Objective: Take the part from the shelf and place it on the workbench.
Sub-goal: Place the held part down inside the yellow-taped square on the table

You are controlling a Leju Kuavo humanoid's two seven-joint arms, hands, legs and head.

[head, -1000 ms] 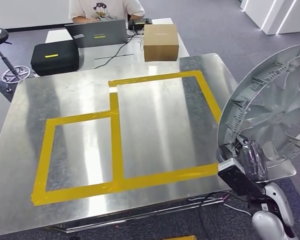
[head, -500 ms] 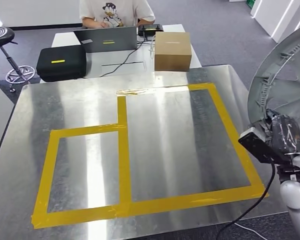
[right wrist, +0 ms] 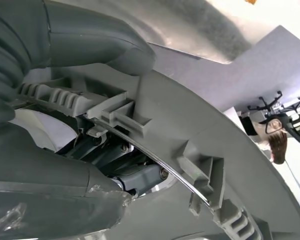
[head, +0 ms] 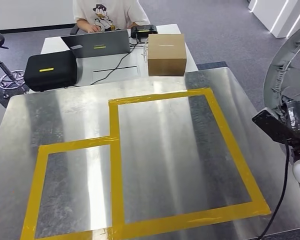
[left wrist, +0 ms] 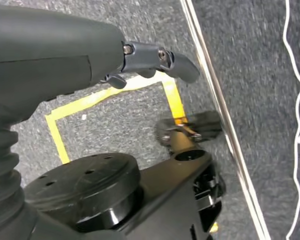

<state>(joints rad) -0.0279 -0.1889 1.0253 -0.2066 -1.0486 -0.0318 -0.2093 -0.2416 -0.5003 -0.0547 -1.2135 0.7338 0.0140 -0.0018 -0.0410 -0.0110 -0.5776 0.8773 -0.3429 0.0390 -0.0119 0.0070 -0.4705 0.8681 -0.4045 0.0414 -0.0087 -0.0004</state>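
The left hand hangs low beside the bench, over grey floor with yellow tape on it. It holds nothing, and its dark fingers stick out loosely. It is well away from the job, so it cannot help if the part slips.

On the shiny metal bench there are two boxes marked in yellow tape, a small one on the left and a big one on the right. The big box looks like the place for the part. The metal is smooth, so the part may slide when it touches down, and it could end up lying across the tape.

Behind the bench, on a white desk, sit a black case, a laptop and a cardboard box, with a person working there. The part is wide. If it swings too far forward it might knock the cardboard box, which stands just at the bench's back edge.

At the far right is the part, a big round grey wheel cover. It is up in the air, standing on its edge, past the right side of the bench. The right hand grips it by the rim, and the right wrist view shows the thumb pressed over the ribbed edge of the cover. The hold is on one edge only, so the heavy side could tip down and twist free. Coming in low, the rim could also bump the bench's side.
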